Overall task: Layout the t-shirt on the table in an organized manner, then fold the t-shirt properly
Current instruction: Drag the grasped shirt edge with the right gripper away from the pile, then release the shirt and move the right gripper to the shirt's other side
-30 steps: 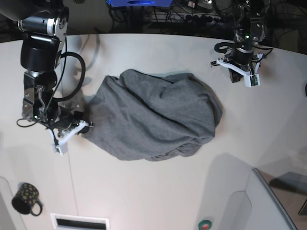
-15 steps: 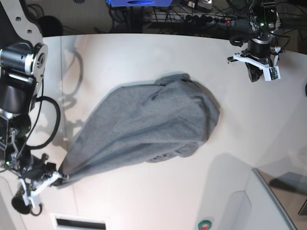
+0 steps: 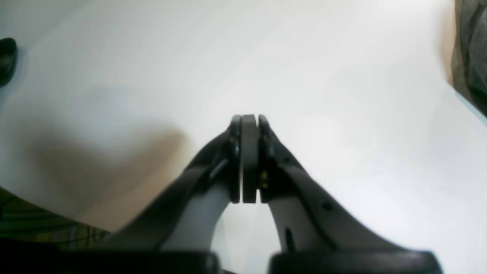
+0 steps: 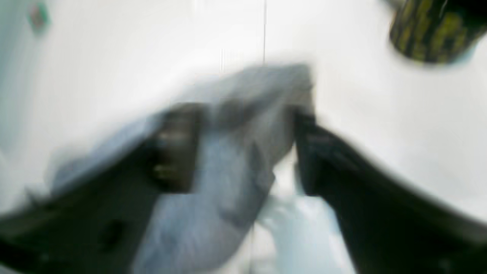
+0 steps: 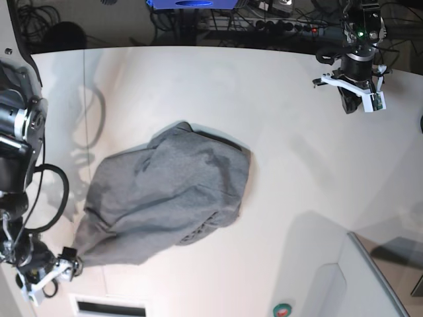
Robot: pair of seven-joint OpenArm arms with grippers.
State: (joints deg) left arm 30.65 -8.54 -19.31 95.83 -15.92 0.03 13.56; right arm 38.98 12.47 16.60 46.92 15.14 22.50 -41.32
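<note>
1. At the base view's lower left corner sits the right gripper [image 5: 56, 272], low over the bench [image 5: 198, 79]. In its own blurred wrist view its jaws stand apart, with a bunched corner of the t-shirt [image 4: 243, 125] lying between them; whether they still press on the cloth I cannot tell.
2. A dark mug [image 4: 430, 32] with yellow dots shows at the top right of that wrist view, near the gripper.
3. The t-shirt [image 5: 165, 198] lies crumpled on the bench, left of centre, tapering down to the right gripper at its lower left corner.
4. At the far upper right, the left gripper [image 5: 353, 99] hangs well apart from the t-shirt.
5. Its jaws are clenched together on nothing [image 3: 249, 160], over bare bench.
</note>
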